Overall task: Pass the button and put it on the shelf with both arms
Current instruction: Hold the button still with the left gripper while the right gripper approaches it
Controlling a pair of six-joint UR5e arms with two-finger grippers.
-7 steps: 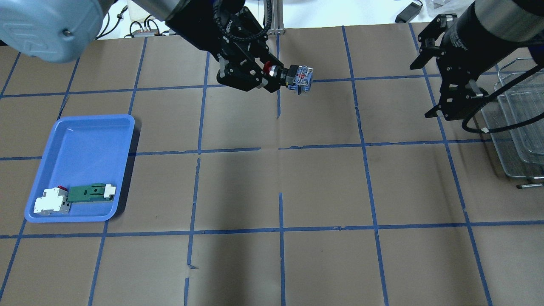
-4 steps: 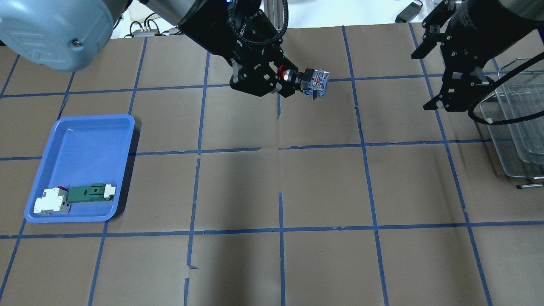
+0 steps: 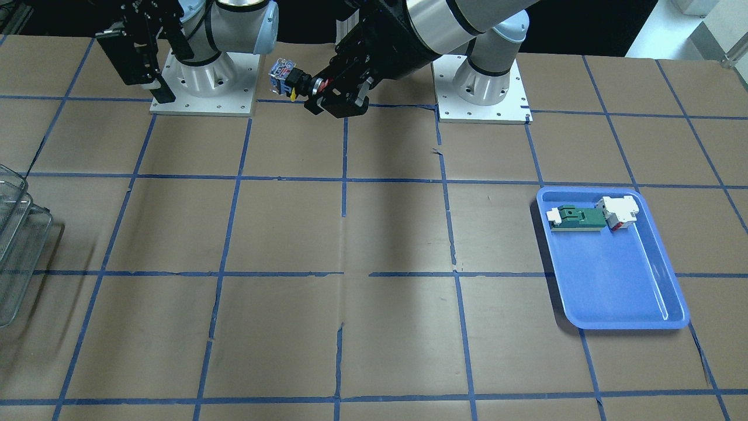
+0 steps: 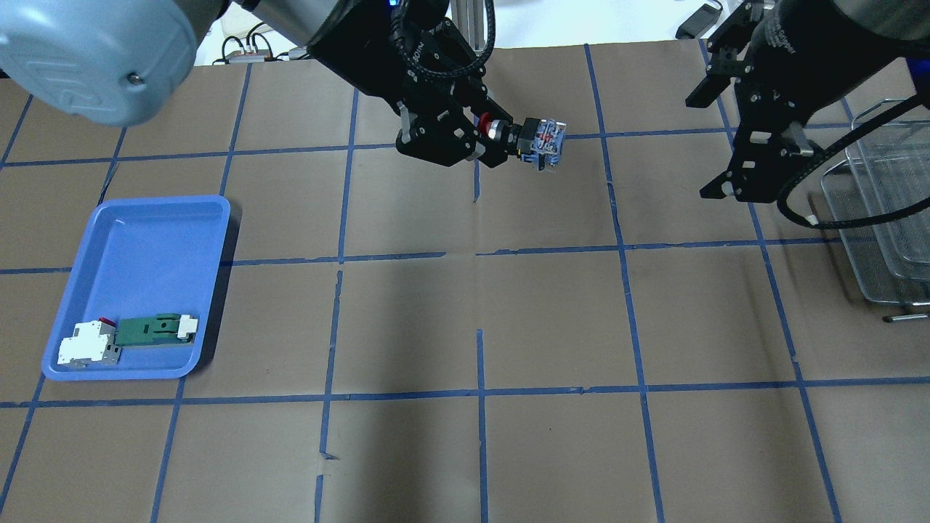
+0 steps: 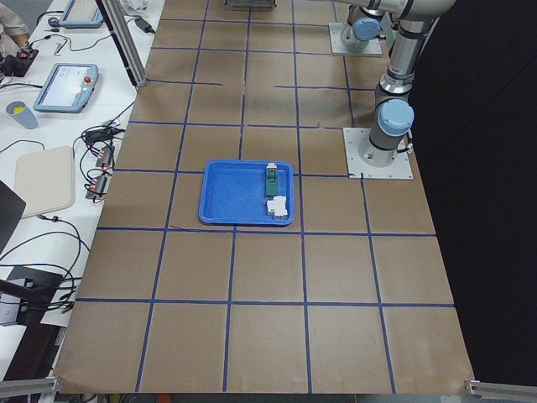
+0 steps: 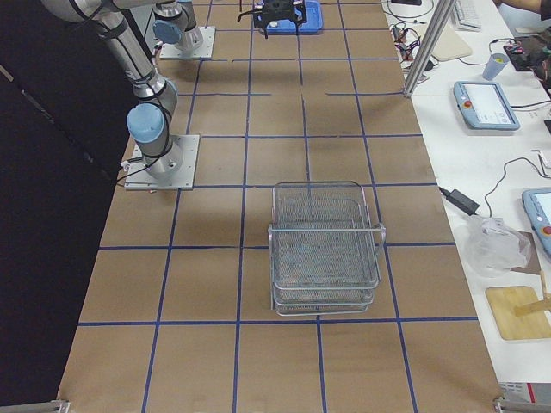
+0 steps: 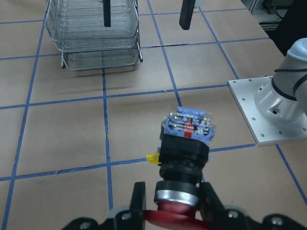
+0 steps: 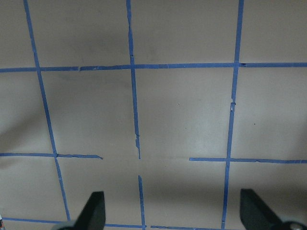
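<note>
My left gripper (image 4: pixel 501 139) is shut on the button (image 4: pixel 541 138) and holds it in the air over the table's far middle. The red head sits between the fingers and the blue-and-clear block points toward my right arm. The left wrist view shows the button (image 7: pixel 184 139) held at its red head by the left gripper (image 7: pixel 173 211). My right gripper (image 4: pixel 697 149) is open and empty, apart from the button, to its right. The right wrist view shows the right gripper (image 8: pixel 173 213) over bare paper. The shelf (image 4: pixel 886 211) stands at the right edge, empty.
A blue tray (image 4: pixel 145 207) at the near left holds a green-and-white block (image 4: pixel 156 329) and a white-and-red block (image 4: pixel 87 343). Brown paper with blue tape lines covers the table. The arm bases (image 3: pixel 482 88) stand at the robot's edge.
My left gripper has carried the button to the right, toward my right arm. My right gripper has risen and shifted a little left, toward the button, still open.
</note>
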